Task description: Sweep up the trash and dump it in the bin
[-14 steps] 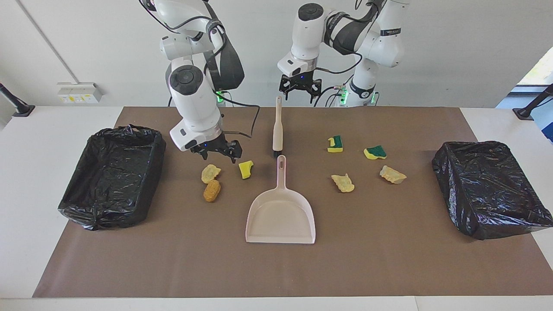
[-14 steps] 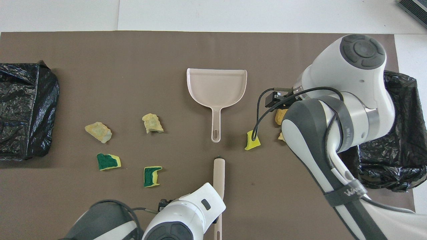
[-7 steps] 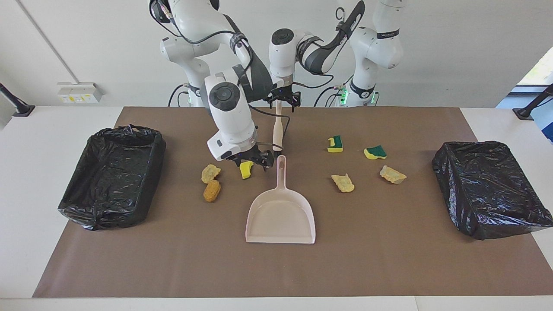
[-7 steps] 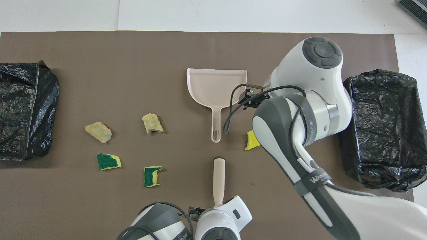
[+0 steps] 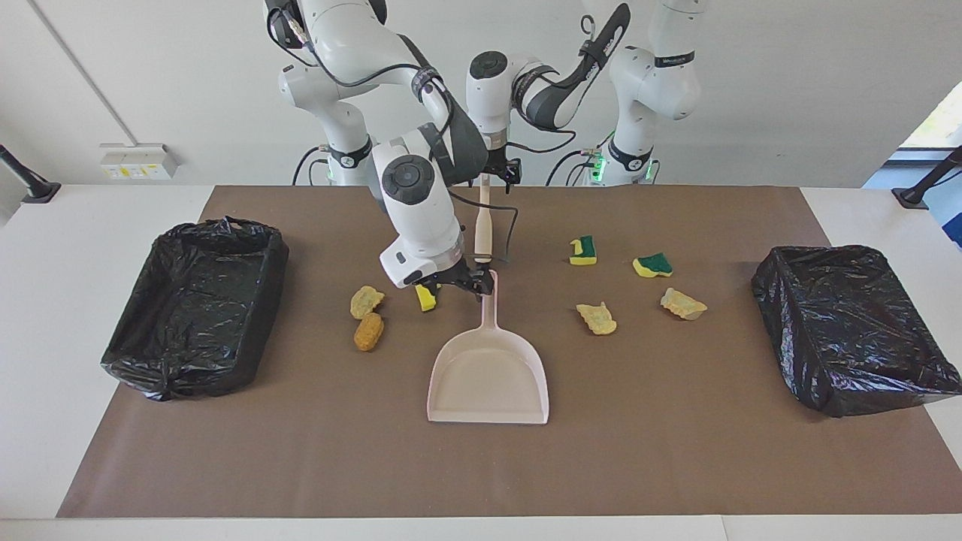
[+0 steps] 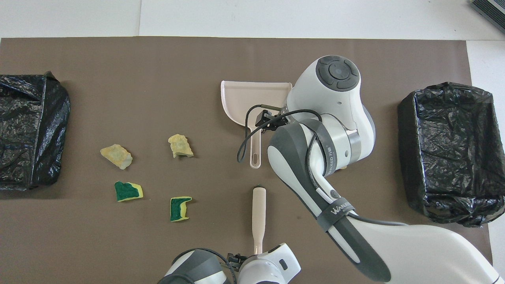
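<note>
We find the trash in two groups beside the dustpan (image 5: pixel 488 368): three scraps (image 5: pixel 367 302) toward the right arm's end, four scraps (image 5: pixel 596 318) toward the left arm's end, neither group in a bin (image 5: pixel 197 297). We judge these sponge and bread-like pieces light, soft and easily scattered; the stiff dustpan is best taken by its handle. The right gripper (image 5: pixel 458 284) has moved from over the three scraps to that handle's tip, fingers released. The left gripper (image 5: pixel 502 171) has dropped to the brush (image 5: pixel 482 225) handle's end; its fingers are open.
</note>
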{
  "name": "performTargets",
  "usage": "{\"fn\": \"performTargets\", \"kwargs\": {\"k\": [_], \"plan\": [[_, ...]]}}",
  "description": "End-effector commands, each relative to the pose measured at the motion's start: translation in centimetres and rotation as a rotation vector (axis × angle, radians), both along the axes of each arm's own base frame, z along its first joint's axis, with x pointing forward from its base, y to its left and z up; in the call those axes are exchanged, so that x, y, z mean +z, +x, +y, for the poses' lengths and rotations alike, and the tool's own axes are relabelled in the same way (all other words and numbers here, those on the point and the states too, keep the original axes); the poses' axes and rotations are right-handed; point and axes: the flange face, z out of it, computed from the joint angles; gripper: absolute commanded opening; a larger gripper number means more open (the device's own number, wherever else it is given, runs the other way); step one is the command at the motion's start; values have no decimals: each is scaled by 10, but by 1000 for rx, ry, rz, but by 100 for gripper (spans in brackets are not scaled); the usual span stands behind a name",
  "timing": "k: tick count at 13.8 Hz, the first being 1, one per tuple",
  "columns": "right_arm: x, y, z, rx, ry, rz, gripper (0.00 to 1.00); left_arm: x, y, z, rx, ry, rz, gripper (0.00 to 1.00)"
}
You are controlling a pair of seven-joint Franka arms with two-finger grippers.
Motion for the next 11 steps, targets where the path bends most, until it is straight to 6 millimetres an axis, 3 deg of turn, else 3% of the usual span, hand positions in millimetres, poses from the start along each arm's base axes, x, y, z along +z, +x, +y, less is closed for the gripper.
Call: {"fn": "performTargets", "kwargs": {"k": [1,3,5,6,8,11], "plan": [[2,2,5,-3,28,0,100,-17,-12,-2,14,-9,-2,92],[0,1,7,23,30,1,100,-16,-9,-4,19,-24,-8,63],[0,2,4,37,33,-2,100,-17,-5,-2,24,-19,-6,25],[0,2,5,39,33,-2,100,-17,-5,-1,23,-11,0,14],[0,2,5,39,33,-2,100,-16,-5,2,26,5,9,0],[-1,1,7,41,34,-6,100,15,26,31,104,72,49,0]]}}
